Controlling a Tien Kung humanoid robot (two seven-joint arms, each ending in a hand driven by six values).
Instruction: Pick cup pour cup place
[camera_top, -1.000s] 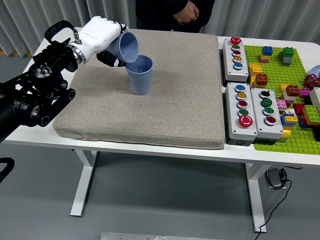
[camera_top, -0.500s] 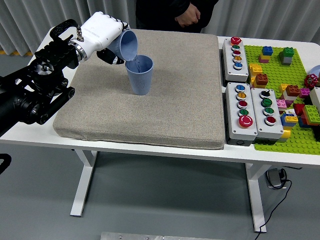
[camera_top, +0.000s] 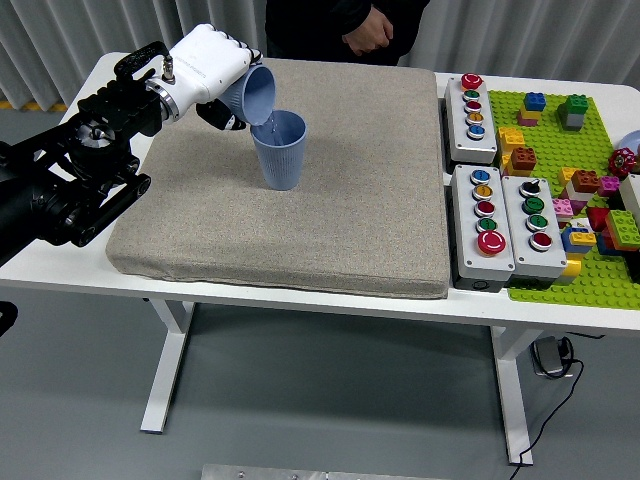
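Observation:
A blue ribbed cup (camera_top: 281, 152) stands upright on the grey mat (camera_top: 330, 210). My left hand (camera_top: 225, 92), white with black fingers, is shut on a second blue cup (camera_top: 255, 94). That cup is tipped steeply, its mouth facing right and down, its lip right over the standing cup's left rim. My black left arm (camera_top: 70, 180) reaches in from the left edge. My right arm does not show.
Three grey button boxes (camera_top: 471, 105) (camera_top: 482, 224) (camera_top: 537, 226) stand right of the mat. A green baseplate (camera_top: 560, 180) with several coloured bricks lies at the far right. A person in dark clothes stands at the far side, hands (camera_top: 366, 26) clasped.
My left hand and forearm have risen a little and shifted right, keeping the held cup tipped over the standing cup. The person's hands moved slightly.

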